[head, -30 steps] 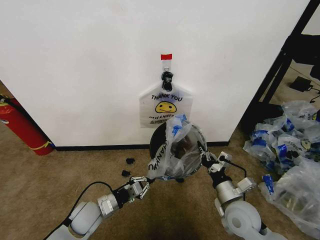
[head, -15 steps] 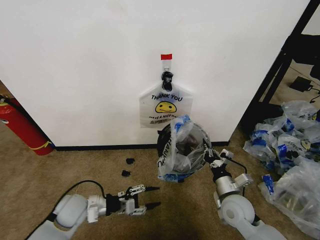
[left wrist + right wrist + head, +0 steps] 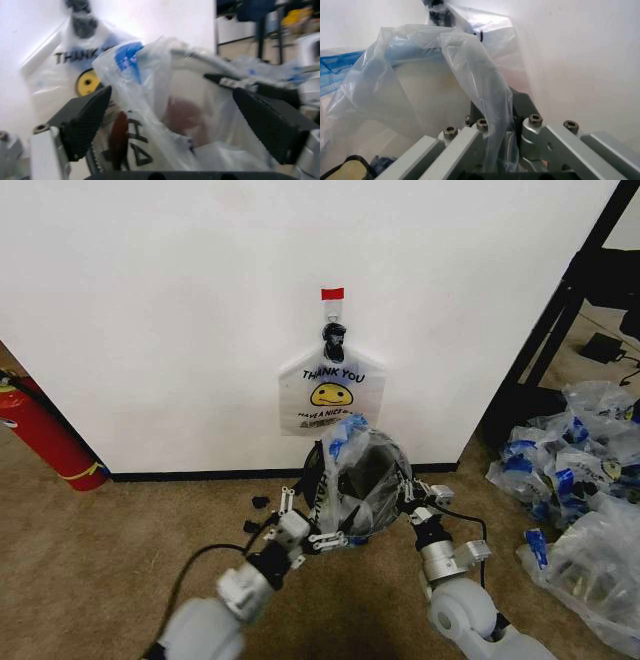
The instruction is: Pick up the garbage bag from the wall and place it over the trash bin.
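The garbage bag [image 3: 357,475], see-through with blue patches, is draped around the trash bin [image 3: 308,472], whose black rim and dark inside show through the plastic. In the left wrist view something reddish [image 3: 176,117] glows through the garbage bag [image 3: 150,93]. My left gripper [image 3: 314,520] [image 3: 172,95] stands open at the bag's left lower side, its fingers wide on either side of the plastic. My right gripper [image 3: 410,496] [image 3: 496,125] is shut on a fold of the bag [image 3: 470,63] at its right edge. Both stand before the white wall [image 3: 150,330].
A flat white "THANK YOU" bag [image 3: 331,393] hangs on the wall under a red tape mark [image 3: 332,293]. A red fire extinguisher [image 3: 45,430] leans at the left. A heap of clear bags [image 3: 580,480] and a black rack [image 3: 560,310] stand at the right. Small black bits [image 3: 259,502] lie on the carpet.
My left gripper has come up from low on the carpet to the bag's left side, still open. The bag has shifted a little left, held by the right gripper.
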{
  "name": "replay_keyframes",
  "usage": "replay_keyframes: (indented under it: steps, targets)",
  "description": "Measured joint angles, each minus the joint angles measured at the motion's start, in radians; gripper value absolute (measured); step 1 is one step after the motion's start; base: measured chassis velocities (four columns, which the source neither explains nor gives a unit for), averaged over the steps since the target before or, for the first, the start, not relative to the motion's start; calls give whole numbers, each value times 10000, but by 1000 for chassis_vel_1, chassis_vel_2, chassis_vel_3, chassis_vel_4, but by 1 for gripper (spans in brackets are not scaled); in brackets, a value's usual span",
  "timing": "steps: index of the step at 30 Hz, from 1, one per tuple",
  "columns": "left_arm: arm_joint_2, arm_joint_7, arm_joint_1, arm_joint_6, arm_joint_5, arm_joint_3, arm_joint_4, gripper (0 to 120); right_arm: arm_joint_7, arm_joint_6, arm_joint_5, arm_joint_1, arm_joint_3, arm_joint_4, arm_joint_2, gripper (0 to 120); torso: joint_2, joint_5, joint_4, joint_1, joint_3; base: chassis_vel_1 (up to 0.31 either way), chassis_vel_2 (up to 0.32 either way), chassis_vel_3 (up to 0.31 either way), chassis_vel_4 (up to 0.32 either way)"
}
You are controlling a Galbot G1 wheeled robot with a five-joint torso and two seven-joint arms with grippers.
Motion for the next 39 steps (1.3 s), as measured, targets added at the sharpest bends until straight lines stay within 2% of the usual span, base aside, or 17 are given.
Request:
replay_keyframes:
  steps: [1,4,5,9,10,12,14,20,22,25,32,39]
  targets:
    - [-154,-383,-85,27,366,83,220,88,-21,27,-145,16,-5,-60,9,1,0,1,0,0,0,0,0,0,0]
    - [-276,-865,-158,65,969,67,494,77,-77,58,-252,18,-9,-108,11,1,0,0,-1,0,0,0,0,0,0]
    - [-276,-865,-158,65,969,67,494,77,-77,58,-252,18,-9,-108,11,1,0,0,-1,0,0,0,0,0,0]
    - [-277,-1208,-185,93,1261,12,595,64,-143,77,-371,24,-12,-150,0,1,0,1,0,0,0,0,0,0,0]
    - [-252,-1331,-181,111,1367,-11,594,55,-153,78,-395,46,-15,-164,-7,1,0,1,-1,0,0,0,0,0,0]
    - [-238,-1411,-161,144,1440,-12,552,48,-153,74,-396,68,-23,-172,-5,1,0,0,0,0,0,0,0,0,0]
    - [-236,-1428,-155,157,1452,-11,531,47,-153,71,-396,74,-26,-176,0,1,0,0,0,0,0,0,0,0,0]
    - [-267,-1500,-208,424,1376,169,468,18,-186,55,-400,71,-33,-185,26,1,0,0,0,0,0,0,0,0,0]
    - [-278,-1500,-232,464,1334,200,469,16,-203,55,-407,67,-29,-185,22,1,0,1,0,0,0,0,0,0,0]
    - [-336,-1499,-353,606,1187,314,509,1,-268,56,-460,17,0,-165,5,1,0,0,0,0,0,0,0,0,0]
    - [-334,-1516,-475,651,1031,378,567,0,-305,60,-538,-52,40,-81,-21,1,0,0,-1,0,0,0,0,0,0]
    - [-50,-1616,-451,631,671,-21,341,0,-331,58,-509,-45,80,-113,-87,1,0,0,0,0,0,0,0,0,0]
